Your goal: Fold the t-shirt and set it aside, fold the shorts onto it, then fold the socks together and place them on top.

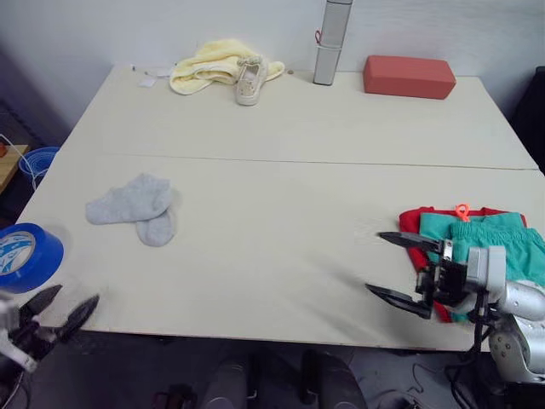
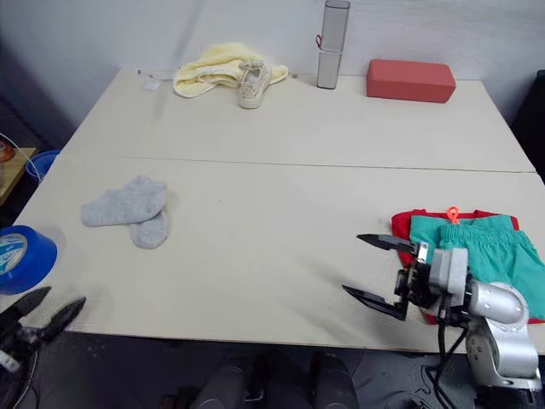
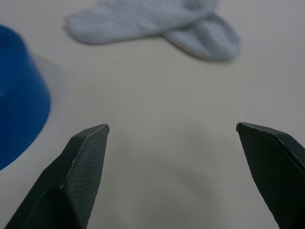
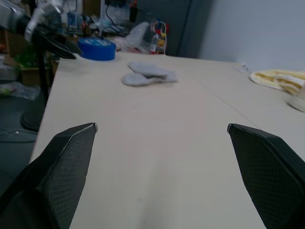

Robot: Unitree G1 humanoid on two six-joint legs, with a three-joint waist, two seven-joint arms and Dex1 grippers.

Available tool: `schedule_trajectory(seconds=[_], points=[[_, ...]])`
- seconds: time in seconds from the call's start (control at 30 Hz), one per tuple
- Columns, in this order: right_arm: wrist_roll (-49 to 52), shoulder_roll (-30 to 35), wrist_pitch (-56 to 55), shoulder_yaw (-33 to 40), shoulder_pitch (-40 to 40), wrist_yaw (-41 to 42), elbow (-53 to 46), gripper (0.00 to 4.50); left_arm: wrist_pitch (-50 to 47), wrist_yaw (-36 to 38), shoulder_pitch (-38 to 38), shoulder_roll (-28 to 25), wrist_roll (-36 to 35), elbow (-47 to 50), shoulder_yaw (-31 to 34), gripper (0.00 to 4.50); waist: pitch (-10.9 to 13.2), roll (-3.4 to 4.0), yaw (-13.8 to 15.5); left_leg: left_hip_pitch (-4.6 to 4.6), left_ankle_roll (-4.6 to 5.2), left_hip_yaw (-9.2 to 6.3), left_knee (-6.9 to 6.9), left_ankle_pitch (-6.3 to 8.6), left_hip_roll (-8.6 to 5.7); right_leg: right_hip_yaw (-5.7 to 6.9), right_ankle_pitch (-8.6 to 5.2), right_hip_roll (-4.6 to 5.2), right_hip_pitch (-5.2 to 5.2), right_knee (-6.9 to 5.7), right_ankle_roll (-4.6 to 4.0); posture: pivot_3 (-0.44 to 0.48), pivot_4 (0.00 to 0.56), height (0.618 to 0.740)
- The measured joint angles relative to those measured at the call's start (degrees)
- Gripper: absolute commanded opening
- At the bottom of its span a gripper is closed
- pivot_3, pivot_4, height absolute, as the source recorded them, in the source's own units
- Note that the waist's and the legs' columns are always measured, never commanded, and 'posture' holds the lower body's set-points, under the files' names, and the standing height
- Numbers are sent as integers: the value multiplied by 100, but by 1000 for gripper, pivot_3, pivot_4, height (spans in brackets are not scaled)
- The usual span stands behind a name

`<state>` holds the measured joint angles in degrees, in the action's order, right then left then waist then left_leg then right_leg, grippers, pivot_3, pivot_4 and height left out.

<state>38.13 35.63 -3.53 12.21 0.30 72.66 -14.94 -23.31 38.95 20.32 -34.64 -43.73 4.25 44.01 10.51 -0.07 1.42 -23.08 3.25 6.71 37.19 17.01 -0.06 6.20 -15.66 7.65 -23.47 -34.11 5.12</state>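
While shorts [image 1: 502,241] lie on t-shirt [image 1: 417,219], socks [image 1: 134,207] lie apart.

You have light grey socks [image 1: 132,207], teal-green shorts [image 1: 496,241] with a neon orange drawstring [image 1: 462,210], and a bright red t-shirt [image 1: 416,221].

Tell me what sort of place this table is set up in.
Probably a lab or workshop, not a home. A plain pale table against a bare wall carries staged items: socks, a sneaker, a red block. The right wrist view shows cluttered shelves and cables behind it.
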Motion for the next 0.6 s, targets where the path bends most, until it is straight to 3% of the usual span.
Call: schedule_trajectory(seconds=[0.13,0.3,0.47,0.6], points=[[-51,-45,28,-210,-289,-199,-273,4500,-2341,-1655,-962,-592,-1518,208,91,4486,-8,-17,-25,4,-37,0,2,-22,-3,-1,1,0,2,-12,2,0,150,740],[-104,-98,138,-402,-498,-413,-453,4500,-3932,-3127,-2244,-855,-2524,-258,42,4486,-11,-23,-41,5,-46,6,1,-29,-5,0,1,-8,-2,-48,2,0,150,740],[-109,-98,264,-509,-678,-592,-532,4500,-4809,-4355,-3761,-804,-2638,-1314,-336,4486,-18,-43,-17,7,-54,8,10,-38,-5,2,1,-12,-2,-69,3,0,150,740],[-108,-98,347,-512,-706,-715,-537,4500,-4949,-4826,-4583,-659,-2467,-2188,-428,4486,-19,-50,-12,6,-55,10,10,-41,-7,4,1,-15,-3,-72,3,0,150,740]])
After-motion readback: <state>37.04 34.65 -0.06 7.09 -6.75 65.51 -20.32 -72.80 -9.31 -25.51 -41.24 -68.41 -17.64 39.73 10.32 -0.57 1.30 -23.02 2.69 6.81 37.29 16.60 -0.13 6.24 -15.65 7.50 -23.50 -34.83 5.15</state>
